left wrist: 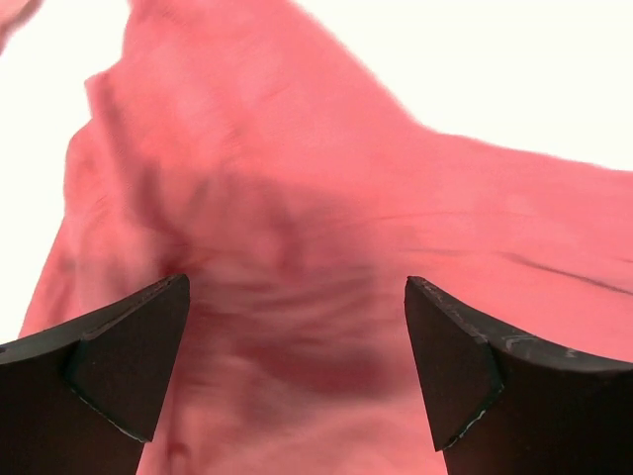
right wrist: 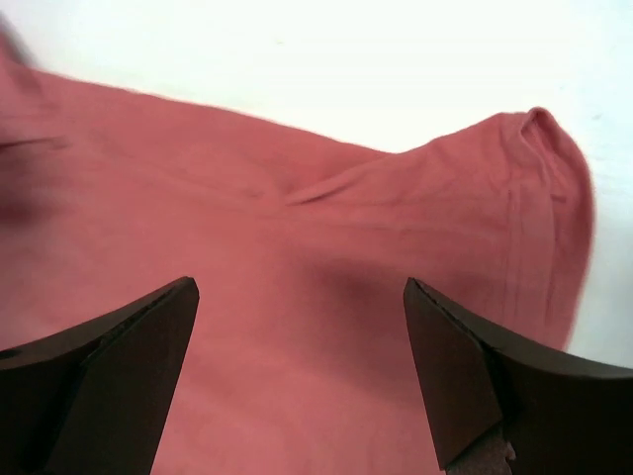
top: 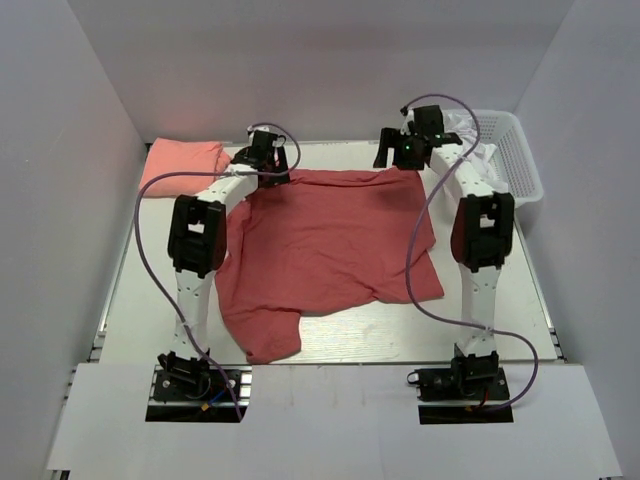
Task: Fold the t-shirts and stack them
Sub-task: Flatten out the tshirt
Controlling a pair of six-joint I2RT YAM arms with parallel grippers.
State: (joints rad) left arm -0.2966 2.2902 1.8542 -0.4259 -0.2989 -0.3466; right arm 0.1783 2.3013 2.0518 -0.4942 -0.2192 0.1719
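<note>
Spread left gripper [left wrist: 297,287], brick-red tee [left wrist: 326,168] lying beneath

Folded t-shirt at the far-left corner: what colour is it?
Salmon pink; the folded t-shirt shows best in the top external view.

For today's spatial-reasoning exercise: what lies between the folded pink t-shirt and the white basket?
In the top view, the left gripper and right gripper, both open, hang there above the brick-red t-shirt's far edge.
</note>
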